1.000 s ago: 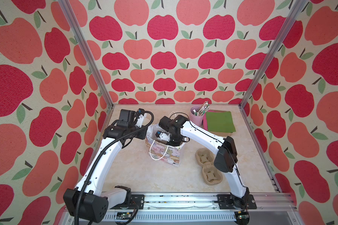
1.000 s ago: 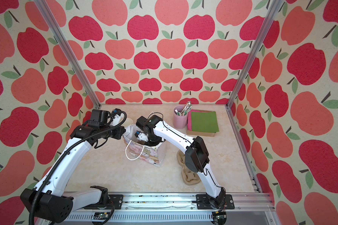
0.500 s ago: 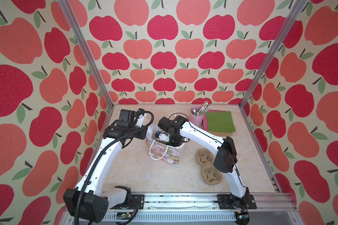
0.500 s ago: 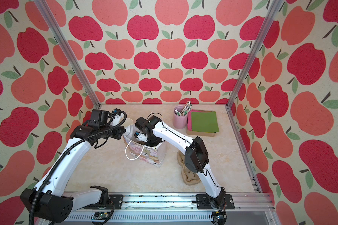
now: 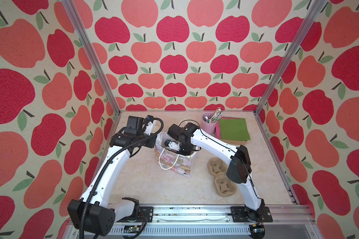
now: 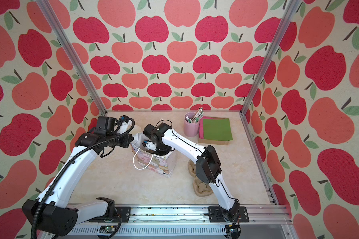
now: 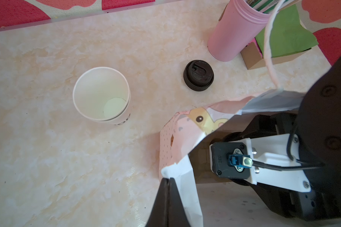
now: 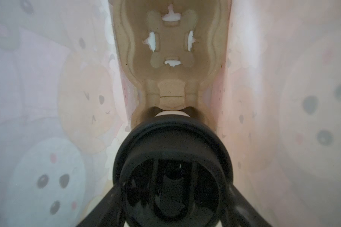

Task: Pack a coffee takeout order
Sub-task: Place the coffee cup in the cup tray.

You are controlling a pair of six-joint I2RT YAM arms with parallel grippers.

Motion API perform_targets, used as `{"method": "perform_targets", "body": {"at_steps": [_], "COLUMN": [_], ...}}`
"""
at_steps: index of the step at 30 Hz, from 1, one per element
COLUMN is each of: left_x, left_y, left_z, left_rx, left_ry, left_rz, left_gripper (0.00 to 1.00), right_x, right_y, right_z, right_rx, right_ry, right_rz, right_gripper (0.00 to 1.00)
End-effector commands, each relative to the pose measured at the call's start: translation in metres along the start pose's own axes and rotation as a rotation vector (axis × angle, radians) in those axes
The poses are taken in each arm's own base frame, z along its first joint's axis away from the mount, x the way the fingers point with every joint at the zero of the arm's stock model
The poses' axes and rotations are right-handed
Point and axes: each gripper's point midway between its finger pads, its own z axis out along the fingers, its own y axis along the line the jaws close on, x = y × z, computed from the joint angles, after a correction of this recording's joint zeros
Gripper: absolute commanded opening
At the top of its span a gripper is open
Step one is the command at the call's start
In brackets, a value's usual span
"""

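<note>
**Black-lidded cup hangs over the carrier's nearer well, deep in the bag**

Seen from the right wrist, the right gripper (image 8: 174,186) reaches straight down into the printed paper bag (image 5: 175,163), which stands at the centre of the frame in both top views. Its fingers are spread wide on either side of the white paper cup (image 8: 172,114), just under the black lid (image 8: 173,141), and appear clamped on it.

Directly beneath, the tan pulp carrier (image 8: 171,92) lies on the bag floor. Its long axis runs away from the fingers, between the two broad bag walls. The cup's base meets the nearer well, though I cannot tell whether it is fully seated. The farther well (image 8: 170,39) is free.

The coming move therefore looks purely vertical: press down, then let go. The left gripper (image 7: 166,182) is closed tight on the bag rim (image 7: 182,171), holding the mouth open.
</note>
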Motion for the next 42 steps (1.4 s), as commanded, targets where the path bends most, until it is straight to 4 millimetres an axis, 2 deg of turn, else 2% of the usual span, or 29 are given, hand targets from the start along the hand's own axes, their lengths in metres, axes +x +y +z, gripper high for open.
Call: {"method": "perform_targets", "body": {"at_steps": [1, 2, 7, 10, 13, 16, 25, 29, 36, 42], "left_x": [-0.011, -0.015, -0.037, -0.043, -0.042, -0.036, -0.022, -0.017, -0.012, -0.011], "left_y": [-0.007, -0.009, -0.019, -0.020, -0.015, -0.007, -0.004, -0.006, -0.008, -0.006], "left_z": [-0.010, -0.013, -0.030, -0.034, -0.031, -0.026, -0.007, 0.001, 0.012, 0.010], "left_rx": [0.026, 0.033, 0.068, 0.072, 0.047, 0.005, 0.005, 0.023, 0.030, 0.003], "left_ry": [-0.023, -0.037, -0.125, -0.143, -0.122, -0.074, 0.025, 0.059, 0.093, 0.111], "left_rz": [0.011, 0.011, 0.022, 0.028, 0.027, 0.025, 0.010, -0.006, -0.008, 0.017], "left_gripper": [0.00, 0.01, 0.18, 0.26, 0.36, 0.41, 0.49, 0.45, 0.26, 0.07], "right_x": [0.016, 0.017, 0.016, 0.016, 0.016, 0.017, 0.017, 0.018, 0.018, 0.019], "right_y": [0.009, 0.010, 0.010, 0.010, 0.010, 0.010, 0.010, 0.011, 0.010, 0.009], "right_z": [0.057, 0.058, 0.058, 0.058, 0.058, 0.059, 0.060, 0.060, 0.060, 0.061], "right_rx": [-0.045, -0.045, -0.044, -0.042, -0.043, -0.043, -0.044, -0.043, -0.040, -0.034], "right_ry": [0.156, 0.160, 0.159, 0.159, 0.160, 0.164, 0.165, 0.168, 0.170, 0.175], "right_rz": [-0.001, -0.002, -0.005, -0.004, -0.004, -0.004, -0.005, -0.006, -0.007, -0.009], "right_gripper": [0.54, 0.54, 0.54, 0.54, 0.54, 0.54, 0.54, 0.54, 0.54, 0.55]}}
